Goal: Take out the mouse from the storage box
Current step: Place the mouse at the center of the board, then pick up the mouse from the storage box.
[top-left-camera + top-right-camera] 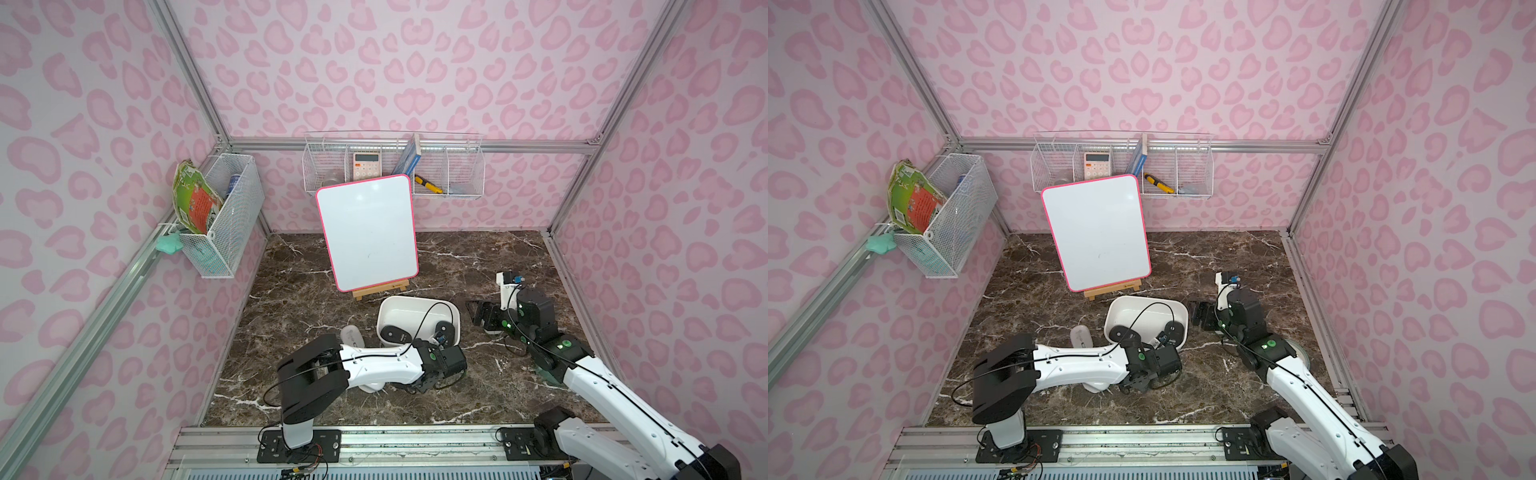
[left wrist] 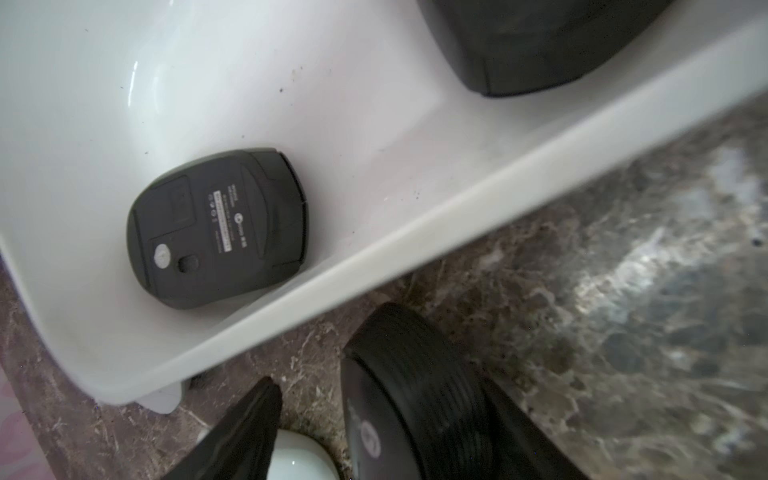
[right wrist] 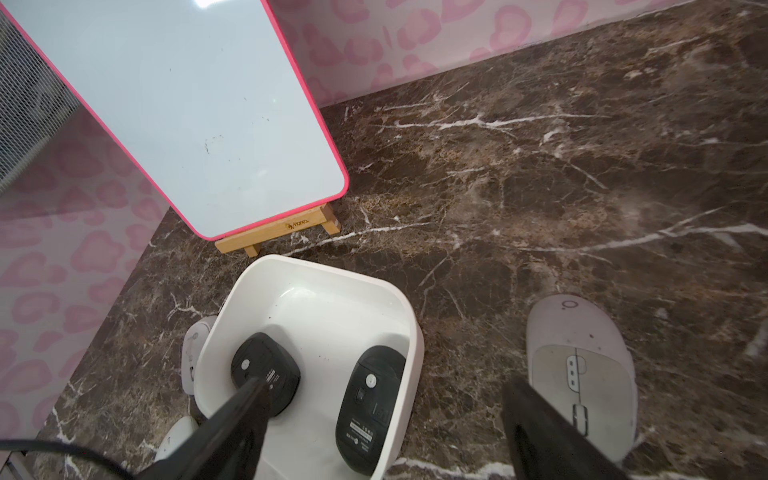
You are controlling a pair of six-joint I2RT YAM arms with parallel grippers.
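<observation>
Jaws of your left gripper [image 2: 374,415] stand apart above the marble table [image 2: 623,291], just outside the storage box [image 2: 415,249]; the black mouse [image 2: 415,390] rests against one finger, clear of the other. Two upturned mice [image 3: 370,399] lie inside the box. Level with it, your right gripper [image 3: 382,386] gapes empty; the whiteboard [image 1: 368,232] stands behind.

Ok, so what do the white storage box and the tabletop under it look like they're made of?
The storage box looks like glossy white plastic: soft highlights on smooth, moulded, rounded walls. The tabletop looks like polished brown marble with white veins, though it may be a printed surface.
</observation>
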